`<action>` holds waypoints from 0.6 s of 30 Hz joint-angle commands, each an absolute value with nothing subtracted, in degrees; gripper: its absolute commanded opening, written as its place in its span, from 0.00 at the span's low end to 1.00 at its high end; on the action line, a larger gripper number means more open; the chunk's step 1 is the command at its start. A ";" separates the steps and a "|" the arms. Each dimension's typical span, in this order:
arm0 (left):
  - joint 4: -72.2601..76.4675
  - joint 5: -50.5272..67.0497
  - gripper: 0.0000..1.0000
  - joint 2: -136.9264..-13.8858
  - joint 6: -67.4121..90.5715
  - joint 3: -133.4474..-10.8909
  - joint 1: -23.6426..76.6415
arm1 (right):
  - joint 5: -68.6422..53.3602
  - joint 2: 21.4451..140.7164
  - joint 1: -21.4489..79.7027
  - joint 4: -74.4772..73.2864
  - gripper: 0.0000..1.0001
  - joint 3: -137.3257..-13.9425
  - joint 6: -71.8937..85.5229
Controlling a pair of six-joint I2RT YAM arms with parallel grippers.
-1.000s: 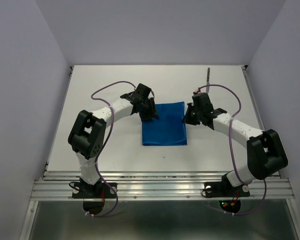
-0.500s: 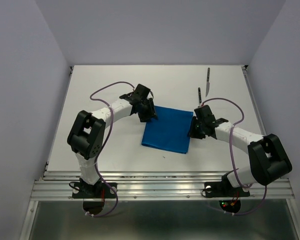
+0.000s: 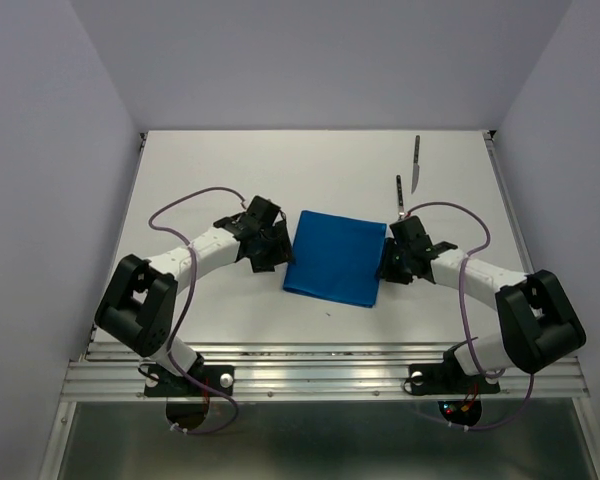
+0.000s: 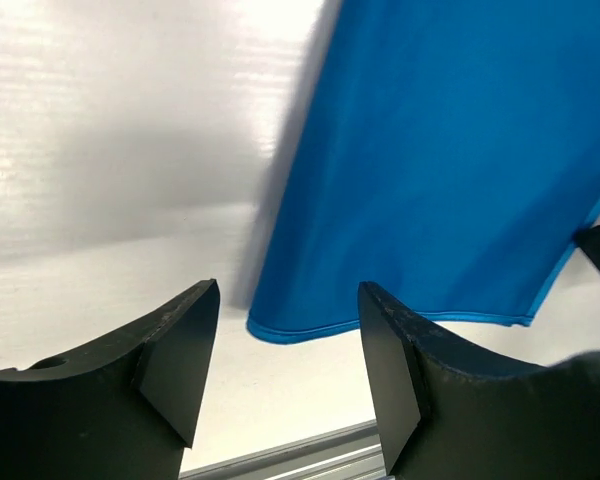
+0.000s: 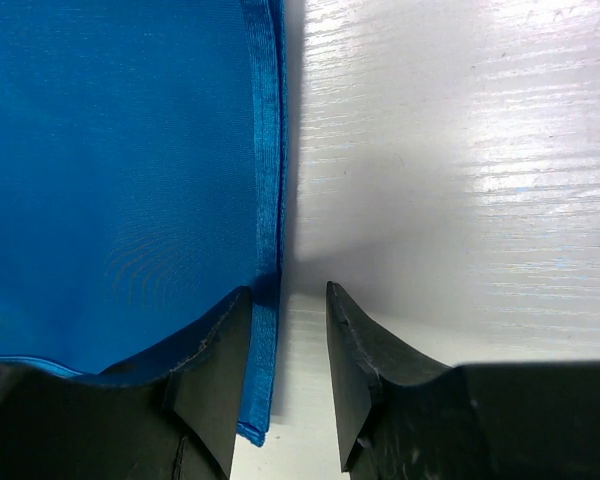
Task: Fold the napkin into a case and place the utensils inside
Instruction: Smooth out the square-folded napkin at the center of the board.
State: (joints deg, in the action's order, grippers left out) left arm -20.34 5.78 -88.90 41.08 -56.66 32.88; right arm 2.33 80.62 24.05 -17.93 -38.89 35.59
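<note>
The napkin (image 3: pixel 332 259) is lying soft and light, likely best pinched at hemmed corners; left end effector (image 3: pixel 276 252) and right end effector (image 3: pixel 390 262) are hanging open beside it.

Robotics laboratory test cell. Indicators: a white counter (image 3: pixel 200 170) enclosed on three sides by plain pale walls (image 3: pixel 40 150); a slotted aluminium rail (image 3: pixel 320 375) along the near edge; two white-and-black robot arms, left arm (image 3: pixel 205 248) and right arm (image 3: pixel 470 268), mounted on that rail
</note>
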 commanded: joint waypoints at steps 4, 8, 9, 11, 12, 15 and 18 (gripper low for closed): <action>-16.44 7.20 0.64 -86.13 42.36 -50.11 32.61 | 0.62 80.59 23.91 -16.00 0.41 -37.88 36.56; -13.89 8.96 0.55 -87.62 42.89 -48.34 32.69 | 0.44 81.56 23.91 -15.47 0.41 -38.49 36.39; -13.54 9.31 0.53 -88.15 42.98 -47.99 32.70 | 0.53 81.65 23.91 -15.29 0.42 -38.50 36.39; -12.23 10.28 0.49 -88.50 43.33 -46.94 32.70 | 0.53 82.17 23.91 -14.94 0.41 -38.67 36.30; -11.96 10.37 0.48 -88.51 43.42 -46.67 32.70 | -0.08 82.26 23.91 -14.59 0.41 -38.76 36.30; -11.17 10.98 0.39 -88.33 43.59 -45.79 32.70 | -1.41 83.40 23.91 -13.89 0.41 -39.02 36.21; -10.11 12.04 0.29 -88.07 43.77 -44.56 32.70 | -1.84 85.94 23.91 -12.22 0.37 -39.64 35.95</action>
State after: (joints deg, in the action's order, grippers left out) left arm -12.51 10.22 -88.49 43.33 -46.04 32.88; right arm -0.73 82.43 24.05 -13.65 -38.92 36.03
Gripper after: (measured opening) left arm 0.350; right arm 0.381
